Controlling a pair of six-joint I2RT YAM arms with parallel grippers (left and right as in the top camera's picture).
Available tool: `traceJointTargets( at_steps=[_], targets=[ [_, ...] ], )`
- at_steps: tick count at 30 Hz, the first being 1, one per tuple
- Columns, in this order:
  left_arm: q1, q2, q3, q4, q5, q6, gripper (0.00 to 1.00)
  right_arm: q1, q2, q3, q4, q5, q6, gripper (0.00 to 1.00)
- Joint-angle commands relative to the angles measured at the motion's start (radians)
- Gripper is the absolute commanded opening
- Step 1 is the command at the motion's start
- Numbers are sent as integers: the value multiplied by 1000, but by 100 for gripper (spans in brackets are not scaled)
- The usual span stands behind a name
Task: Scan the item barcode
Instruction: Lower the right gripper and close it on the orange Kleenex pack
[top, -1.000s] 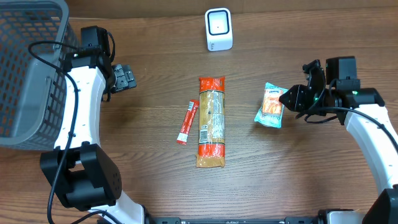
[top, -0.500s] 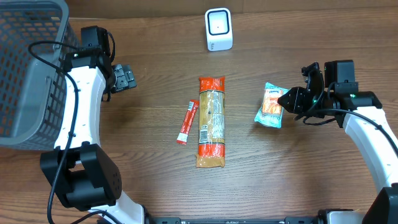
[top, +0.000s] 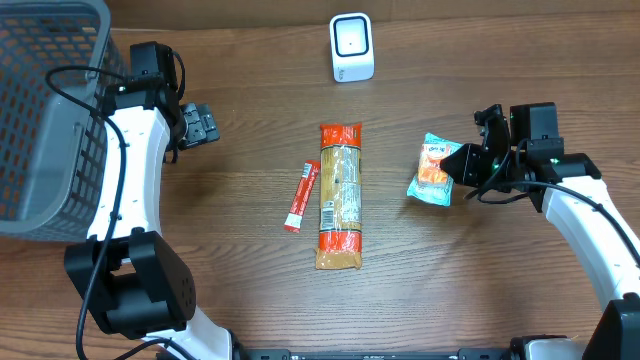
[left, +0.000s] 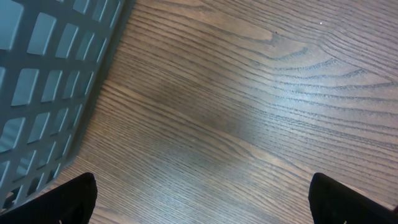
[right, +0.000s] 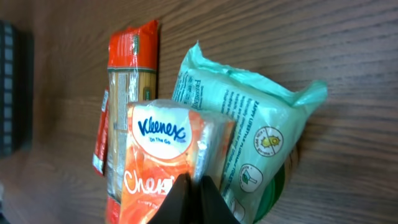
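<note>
The grasp step is judged to be in hand. The right gripper (top: 459, 166) is pinched shut on the near edge of the Kleenex tissue pack (top: 434, 170), which sits towards the right edge of the table (top: 250, 300), about midway between its far and near edges. Whether the pack is already clear of the wood cannot be told.

The left gripper (top: 203, 125) is held wide and empty near the left edge, just beside the grey mesh basket (top: 40, 110).

The next move is judged to call for the pack to be lifted and carried to the white barcode scanner (top: 352, 47) at the middle of the far edge. It would then be turned until the barcode faces the scanner window. No barcode is seen on the faces in view, so some rotation is likely to be needed. The pinch is taken on a soft wrapper edge, so sagging or slipping should be allowed for.

On the pack's orange face, "Kleenex" is read in blue on a white oval, with "On The Go" beneath and large white lettering starting "Che". The mint-green part carries small print and round icons that cannot be made out.

A long pasta packet (top: 339, 195) with orange ends and a slim red sachet (top: 301, 196) lie at the table's centre. Their labels are too small to be read.
</note>
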Motion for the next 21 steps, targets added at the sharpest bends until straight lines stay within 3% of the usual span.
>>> traceJointTargets(
  at_steps=[1,5,10,11,14,21],
  targets=[
    [2,-8,18,0,5,11,100,3,-5,-14,0,1,6,4],
    [2,-8,18,0,5,11,100,-14,-42,12,2,-138,-20,4],
    [2,-8,18,0,5,11,100,-99,-98,23,32,-508,-33,4],
    [2,-8,18,0,5,11,100,-140,-100,23,38,-653,-33,4],
    [2,-8,18,0,5,11,100,-185,-98,22,35,-820,-52,4],
    [2,-8,18,0,5,11,100,-192,-98,22,34,-935,-54,4]
  ],
)
